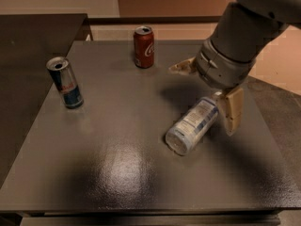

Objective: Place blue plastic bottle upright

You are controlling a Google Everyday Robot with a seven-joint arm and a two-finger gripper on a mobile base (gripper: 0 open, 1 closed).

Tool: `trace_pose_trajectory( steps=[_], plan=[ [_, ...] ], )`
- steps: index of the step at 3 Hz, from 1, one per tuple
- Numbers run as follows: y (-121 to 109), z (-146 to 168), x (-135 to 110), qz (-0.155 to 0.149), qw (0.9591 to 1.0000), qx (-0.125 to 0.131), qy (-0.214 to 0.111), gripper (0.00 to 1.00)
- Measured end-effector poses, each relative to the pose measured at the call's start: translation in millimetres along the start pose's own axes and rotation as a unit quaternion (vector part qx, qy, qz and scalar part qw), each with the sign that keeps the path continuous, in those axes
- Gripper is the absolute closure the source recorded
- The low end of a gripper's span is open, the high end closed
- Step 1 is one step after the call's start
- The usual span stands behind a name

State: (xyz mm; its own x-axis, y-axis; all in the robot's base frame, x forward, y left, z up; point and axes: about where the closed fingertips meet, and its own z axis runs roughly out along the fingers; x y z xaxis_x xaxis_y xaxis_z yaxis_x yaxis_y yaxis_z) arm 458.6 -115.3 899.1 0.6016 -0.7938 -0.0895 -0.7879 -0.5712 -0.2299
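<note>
The blue plastic bottle [192, 125], clear with a white label with bluish print, lies on its side right of the middle of the dark table [117, 173]. Its base points toward the front and its cap end lies under my arm. My gripper [206, 89] hangs over the bottle's cap end and is open wide and empty. One finger [181, 67] points left, above the bottle. The other finger [232, 110] hangs down just right of the bottle's neck. The cap itself is mostly hidden.
A red cola can [143, 46] stands upright at the back of the table. A blue-and-silver slim can [65, 82] stands upright at the left. A second dark table [28, 36] adjoins at the far left. The table's right edge is close to my gripper.
</note>
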Motion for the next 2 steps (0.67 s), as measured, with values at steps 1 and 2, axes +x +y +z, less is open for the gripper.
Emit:
trace_pose_trajectory(
  steps=[1,2],
  plan=[
    [1.8,22.5,1.4,-0.058,0.9979,-0.021,0.020,0.00],
    [4.1,38.8,7.6,-0.101,0.9930,-0.047,0.040,0.00]
  ],
)
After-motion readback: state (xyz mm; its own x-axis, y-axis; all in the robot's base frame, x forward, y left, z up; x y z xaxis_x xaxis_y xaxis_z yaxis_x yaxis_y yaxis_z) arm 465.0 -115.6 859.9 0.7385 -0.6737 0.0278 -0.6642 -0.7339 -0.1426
